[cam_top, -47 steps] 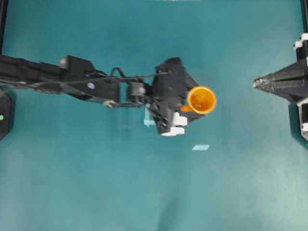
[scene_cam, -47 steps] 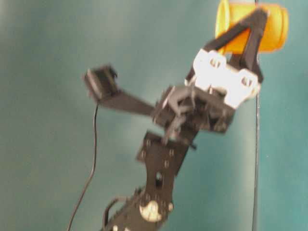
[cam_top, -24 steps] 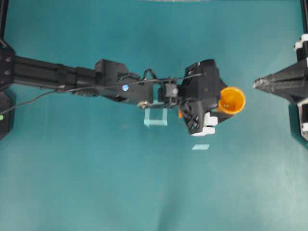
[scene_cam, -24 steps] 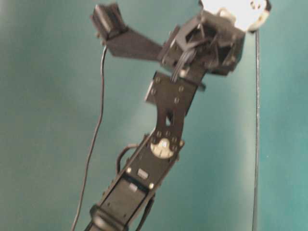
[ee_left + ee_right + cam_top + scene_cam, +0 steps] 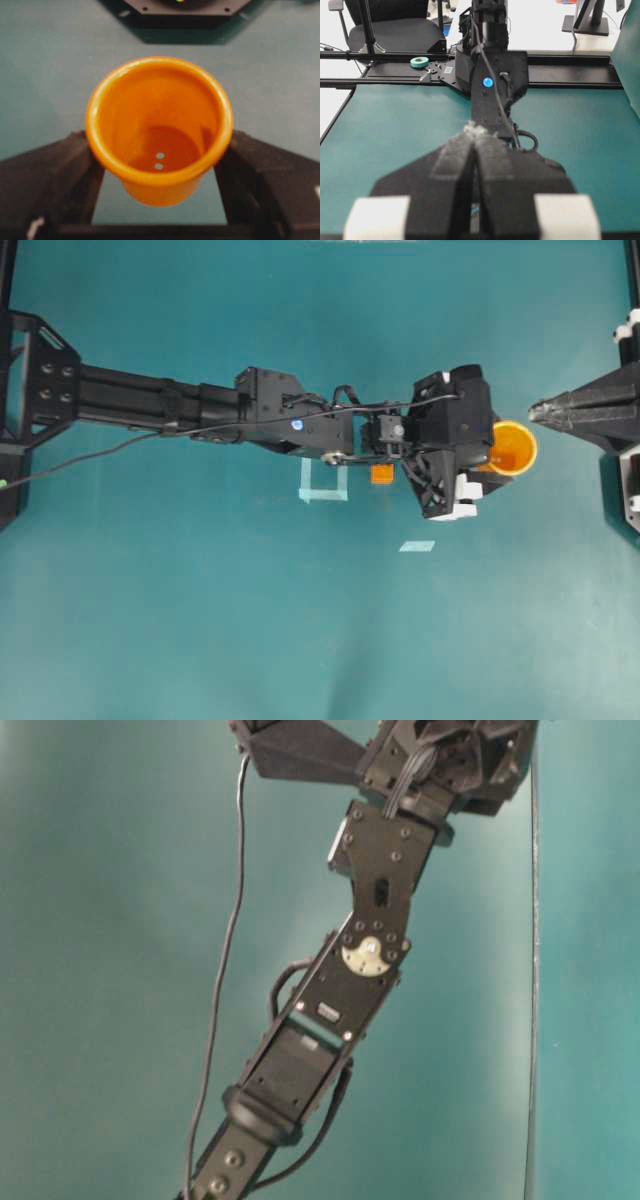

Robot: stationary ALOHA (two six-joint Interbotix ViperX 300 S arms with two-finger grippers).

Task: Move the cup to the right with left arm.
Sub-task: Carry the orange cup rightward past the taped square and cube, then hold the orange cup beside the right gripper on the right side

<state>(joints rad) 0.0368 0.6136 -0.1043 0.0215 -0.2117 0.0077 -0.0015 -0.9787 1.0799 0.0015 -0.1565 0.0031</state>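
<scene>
The yellow-orange cup (image 5: 512, 447) sits upright between the fingers of my left gripper (image 5: 492, 458), right of the table's middle. In the left wrist view the cup (image 5: 159, 130) fills the centre, rim up, and both black fingers (image 5: 65, 170) press its sides, so the left gripper (image 5: 159, 147) is shut on it. The left arm (image 5: 200, 410) stretches in from the left edge. My right gripper (image 5: 533, 412) is shut, its tip just up and right of the cup. The table-level view shows only the left arm (image 5: 365, 960); the cup is out of that view.
A small orange cube (image 5: 381, 474) lies beside the left wrist. A pale tape square (image 5: 323, 480) and a short tape strip (image 5: 417, 546) mark the teal table (image 5: 300, 630). The right arm's base (image 5: 625, 430) stands at the right edge.
My left arm has stretched to the right, carrying the cup from near the middle to close under the right gripper's tip. The orange cube has come more fully into view. The right arm has stayed still.
</scene>
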